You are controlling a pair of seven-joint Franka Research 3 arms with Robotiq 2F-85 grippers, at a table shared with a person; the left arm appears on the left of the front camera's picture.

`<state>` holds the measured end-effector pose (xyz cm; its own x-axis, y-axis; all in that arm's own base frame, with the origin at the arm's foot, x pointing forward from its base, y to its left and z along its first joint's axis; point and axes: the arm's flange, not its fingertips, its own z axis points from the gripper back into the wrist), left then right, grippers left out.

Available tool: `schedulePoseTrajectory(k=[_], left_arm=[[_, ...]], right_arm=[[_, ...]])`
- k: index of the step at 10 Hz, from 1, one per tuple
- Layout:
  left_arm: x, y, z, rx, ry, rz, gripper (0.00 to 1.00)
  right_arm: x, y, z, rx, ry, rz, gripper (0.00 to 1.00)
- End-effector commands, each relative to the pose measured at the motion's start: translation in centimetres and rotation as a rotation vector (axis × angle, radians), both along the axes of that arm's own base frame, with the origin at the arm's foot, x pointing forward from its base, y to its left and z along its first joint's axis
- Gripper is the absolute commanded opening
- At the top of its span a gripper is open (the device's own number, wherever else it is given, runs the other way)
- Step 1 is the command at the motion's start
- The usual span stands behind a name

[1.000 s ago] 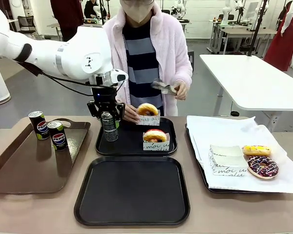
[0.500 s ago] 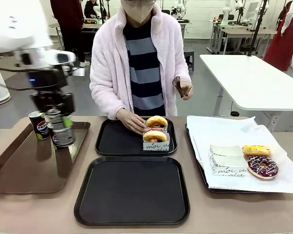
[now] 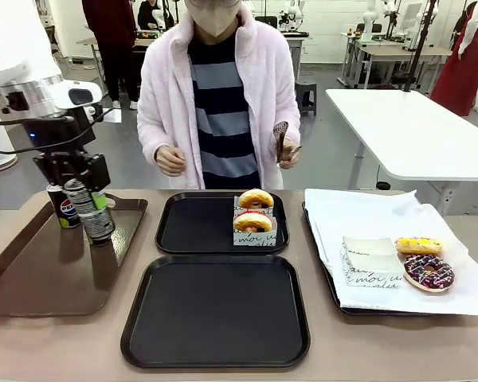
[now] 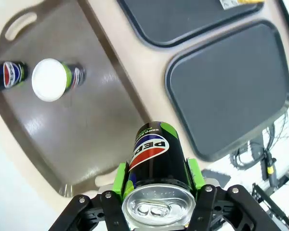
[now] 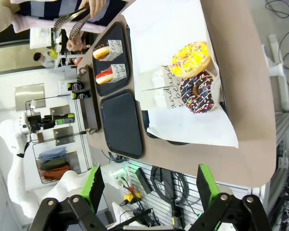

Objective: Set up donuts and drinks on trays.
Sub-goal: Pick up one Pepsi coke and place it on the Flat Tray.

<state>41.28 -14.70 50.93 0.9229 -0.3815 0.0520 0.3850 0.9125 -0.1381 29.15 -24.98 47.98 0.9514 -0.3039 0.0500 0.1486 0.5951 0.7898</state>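
Observation:
My left gripper [image 3: 84,191] is shut on a black Pepsi can [image 3: 92,213] and holds it above the glossy brown tray [image 3: 40,274]; the left wrist view shows the green pads [image 4: 120,175] clamping the can [image 4: 156,156]. Two more cans [image 4: 50,79] stand on that tray. The far black tray [image 3: 195,227] carries two donuts in paper sleeves [image 3: 254,222] at its right end. Nothing lies on the near black tray [image 3: 215,310]. My right gripper [image 5: 149,192] is open, high over the table's right end.
A white-paper-lined tray [image 3: 366,215] at the right holds a yellow donut [image 3: 418,245], a chocolate-sprinkle donut [image 3: 429,272] and a spare paper sleeve [image 3: 370,259]. The person stands behind the far tray with tongs [image 3: 280,142] in one raised hand.
My left gripper carried the can from the far black tray leftward to above the brown tray. The person set a second sleeved donut on the far tray and pulled both hands back.

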Motion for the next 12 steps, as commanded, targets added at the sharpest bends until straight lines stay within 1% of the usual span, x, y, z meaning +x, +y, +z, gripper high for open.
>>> schedulePoseTrajectory(k=[1, 2, 3, 4, 5, 6, 8, 9, 12], left_arm=[[4.1, -4.4, -0.6, 0.037, -0.018, 0.02, 0.58], [4.9, -6.2, -1.8, 0.053, -0.03, 0.038, 0.58], [7.0, -8.4, -2.7, 0.077, -0.048, 0.035, 0.58], [8.6, -9.9, -3.8, 0.092, -0.081, 0.044, 0.58], [9.4, -10.8, -5.4, 0.086, -0.085, 0.082, 0.58], [10.7, -11.8, -6.7, 0.106, -0.106, 0.101, 0.58], [11.5, -13.0, -9.5, 0.127, -0.158, 0.134, 0.58], [12.1, -13.3, -10.5, 0.138, -0.162, 0.136, 0.58], [12.6, -13.5, -12.3, 0.153, -0.129, 0.144, 0.58]], right_arm=[[-0.1, 0.1, 0.0, 0.003, 0.001, 0.004, 1.0], [-0.1, 0.1, 0.0, 0.003, 0.001, 0.004, 1.0], [-0.1, 0.1, 0.0, 0.003, 0.001, 0.004, 1.0], [-0.1, 0.1, 0.0, 0.003, 0.001, 0.004, 1.0], [-0.1, 0.1, 0.0, 0.003, 0.001, 0.004, 1.0], [-0.1, 0.1, 0.0, 0.003, 0.001, 0.004, 1.0], [-0.1, 0.1, 0.0, 0.003, 0.001, 0.004, 1.0], [-0.1, 0.1, 0.0, 0.003, 0.001, 0.004, 1.0], [-0.1, 0.1, 0.0, 0.003, 0.001, 0.004, 1.0]])
